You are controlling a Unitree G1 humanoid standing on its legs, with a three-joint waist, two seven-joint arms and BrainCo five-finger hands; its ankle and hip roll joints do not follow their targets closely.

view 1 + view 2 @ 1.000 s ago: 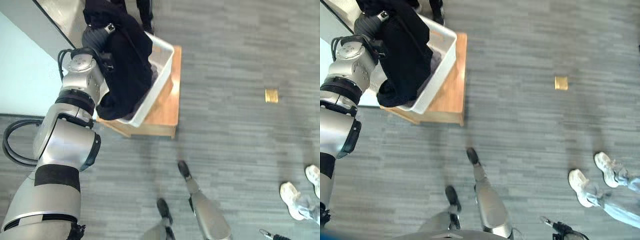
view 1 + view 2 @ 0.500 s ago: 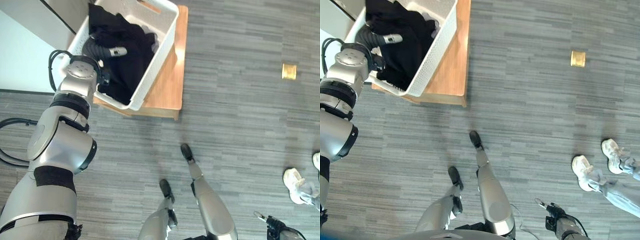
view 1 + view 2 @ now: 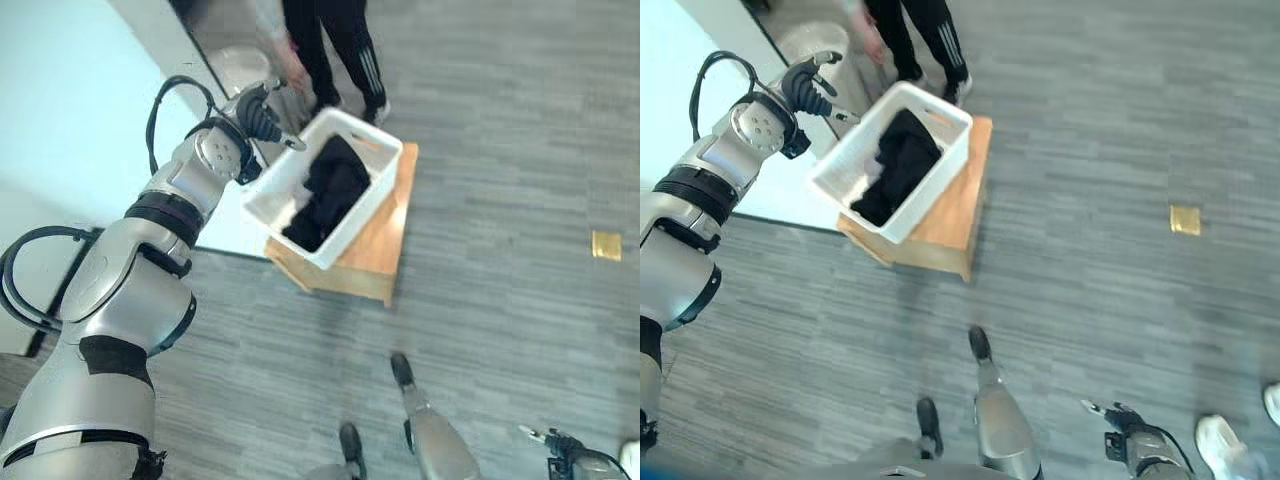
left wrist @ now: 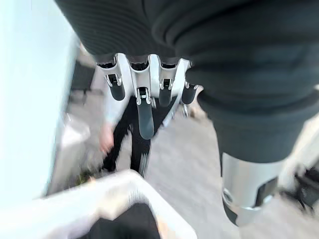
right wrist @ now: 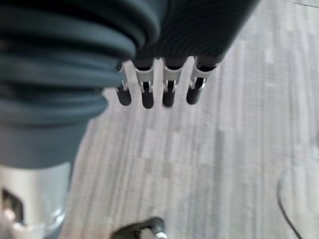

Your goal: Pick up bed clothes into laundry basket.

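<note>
The grey plank floor (image 3: 500, 150) spread wide, and beside it stood the pale blue wall (image 3: 70, 120) along the robot's left. On the floor sat a low wooden stand (image 3: 375, 265), and on that stand rested the white laundry basket (image 3: 845, 165), tilted across it. Behind the basket stood a person (image 3: 335, 40) in dark trousers, close to its far rim.

Inside the basket lay the dark bed clothes (image 3: 325, 190), slumped in a loose heap along the middle, resting wholly within the walls and touching neither hand. That bundle looked soft and limp, light enough for one hand, with no stiffness to lever against; it would sag and trail if taken by an edge. A gather at the thick bunched middle looked the surest hold, should it need shifting, as thin single folds could slip out between smooth fingers.

The left hand (image 3: 262, 112) hung above the basket's near-left rim, fingers relaxed and spread, thumb apart, holding nothing; its own wrist view showed the fingers (image 4: 144, 107) straight over the basket's edge. The right hand (image 5: 159, 92) hung low by the floor, fingers loosely extended and empty. A small yellow square (image 3: 1185, 219) lay on the floor, well apart from everything.
</note>
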